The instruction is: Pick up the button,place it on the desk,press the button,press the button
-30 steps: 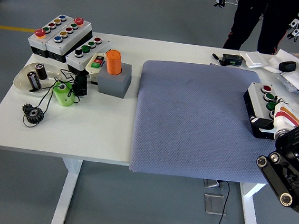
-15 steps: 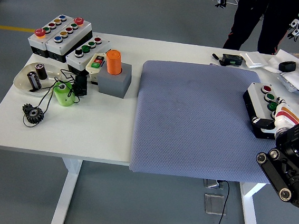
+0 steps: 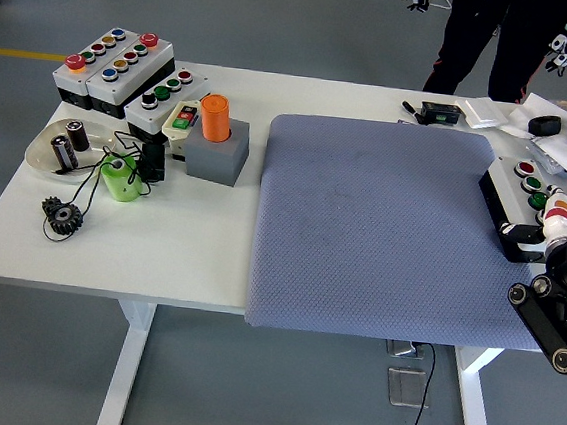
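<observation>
A white-topped button box (image 3: 515, 199) with black sides and red and green buttons sits at the right edge of the grey mat (image 3: 383, 227). My right hand (image 3: 548, 226) is curled around its near right end, a black thumb pressed against its side. The rest of that arm (image 3: 559, 319) hangs off the lower right corner. No left arm shows.
Several more button boxes (image 3: 112, 60) stand at the back left, with an orange cylinder on a grey block (image 3: 216, 136), a green roll (image 3: 119, 177), a dish (image 3: 64, 146), a gear (image 3: 62, 215). Small black items (image 3: 563, 131) lie back right. A person's legs (image 3: 481, 41) are behind the table.
My right hand has moved right and slightly back, taking the button box with it, still at the mat's right edge. The forearm swung out to the right.
</observation>
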Controlling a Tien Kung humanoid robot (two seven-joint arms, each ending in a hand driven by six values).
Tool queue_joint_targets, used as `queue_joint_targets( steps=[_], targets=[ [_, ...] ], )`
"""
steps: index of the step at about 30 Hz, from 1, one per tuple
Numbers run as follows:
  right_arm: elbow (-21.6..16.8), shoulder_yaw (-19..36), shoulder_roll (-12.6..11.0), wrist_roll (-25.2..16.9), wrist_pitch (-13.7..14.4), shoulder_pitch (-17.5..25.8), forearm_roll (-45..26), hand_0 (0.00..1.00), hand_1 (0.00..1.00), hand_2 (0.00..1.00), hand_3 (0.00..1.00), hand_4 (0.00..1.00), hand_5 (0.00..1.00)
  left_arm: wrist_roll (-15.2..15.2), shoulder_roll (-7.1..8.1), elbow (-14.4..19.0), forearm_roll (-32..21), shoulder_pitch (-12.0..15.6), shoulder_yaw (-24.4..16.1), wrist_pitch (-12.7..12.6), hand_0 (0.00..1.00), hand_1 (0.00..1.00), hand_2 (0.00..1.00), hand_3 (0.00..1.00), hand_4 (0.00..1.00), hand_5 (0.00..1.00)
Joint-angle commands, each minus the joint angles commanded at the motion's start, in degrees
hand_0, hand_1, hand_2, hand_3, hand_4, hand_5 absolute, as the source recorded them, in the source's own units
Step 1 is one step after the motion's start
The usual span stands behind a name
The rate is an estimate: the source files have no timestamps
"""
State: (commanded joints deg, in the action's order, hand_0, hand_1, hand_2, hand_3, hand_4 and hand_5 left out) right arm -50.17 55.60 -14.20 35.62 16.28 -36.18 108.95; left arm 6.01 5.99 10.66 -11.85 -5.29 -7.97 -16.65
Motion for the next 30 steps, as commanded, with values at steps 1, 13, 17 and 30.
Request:
queue_joint_targets(
  steps=[1, 13, 17, 30],
  targets=[
    [-0.03, -0.09, -0.08, -0.23, 0.20, 0.04, -0.19, 0.305, 0.318, 0.442, 0.588, 0.457, 0.002, -0.02, 0.00, 0.00, 0.04, 0.00, -0.03, 0.00, 0.679, 0.734, 0.743, 0.551, 0.415, 0.998],
    [-3.06, -4.65, -4.45, -9.55, 2.08, -0.07, -6.67, 0.205, 0.250, 0.387, 0.533, 0.336, 0.002, 0.18, 0.08, 0.00, -0.58, 0.01, 0.42, 0.14, 0.679, 0.734, 0.743, 0.550, 0.415, 0.998],
    [-4.91, -7.17, -6.40, -12.86, 2.80, -0.01, -7.69, 0.168, 0.197, 0.370, 0.533, 0.315, 0.002, 0.20, 0.11, -0.02, -0.76, -0.01, 0.59, 0.15, 0.679, 0.735, 0.743, 0.550, 0.415, 0.998],
    [-13.82, -18.09, -16.22, -30.60, 3.72, -2.54, -13.90, 0.002, 0.109, 0.316, 0.534, 0.303, 0.002, 0.48, 0.12, -0.08, -2.09, -0.37, 1.36, 0.19, 0.680, 0.735, 0.743, 0.549, 0.415, 0.998]
  ],
)
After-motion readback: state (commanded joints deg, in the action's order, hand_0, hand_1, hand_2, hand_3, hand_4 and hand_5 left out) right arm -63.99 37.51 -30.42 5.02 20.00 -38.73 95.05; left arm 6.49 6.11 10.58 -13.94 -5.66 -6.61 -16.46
